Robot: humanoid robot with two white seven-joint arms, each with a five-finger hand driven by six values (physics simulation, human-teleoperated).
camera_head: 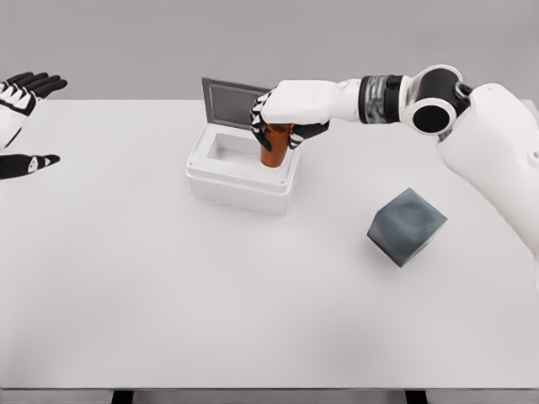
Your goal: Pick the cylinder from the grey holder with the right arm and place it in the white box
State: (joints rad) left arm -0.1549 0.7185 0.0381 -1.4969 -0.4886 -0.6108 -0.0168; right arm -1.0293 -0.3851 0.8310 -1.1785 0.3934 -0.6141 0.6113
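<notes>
Gripping one brown, glossy cylinder point(274, 145) near its top, the right hand point(282, 118) is curling its black-tipped fingers point(259, 118) round it, with the white arm reaching in from three o'clock. That single cylinder is standing upright, its lower end sitting inside the cavity of the one white, thick-walled box point(242, 177), against the wall at the three o'clock side of the opening. One dark grey lid panel point(232, 103) is rising behind the box at twelve o'clock, tilted open. At about four o'clock from the box, well apart from it, one dark grey cube-shaped holder point(407, 225) is resting on the white table point(253, 311), turned corner-on, with nothing in it that can be seen. Far off at nine o'clock, at the picture's edge, the left hand point(21, 114) is hovering with fingers spread wide, holding nothing. No brand, label or writing is showing on any of these things.
</notes>
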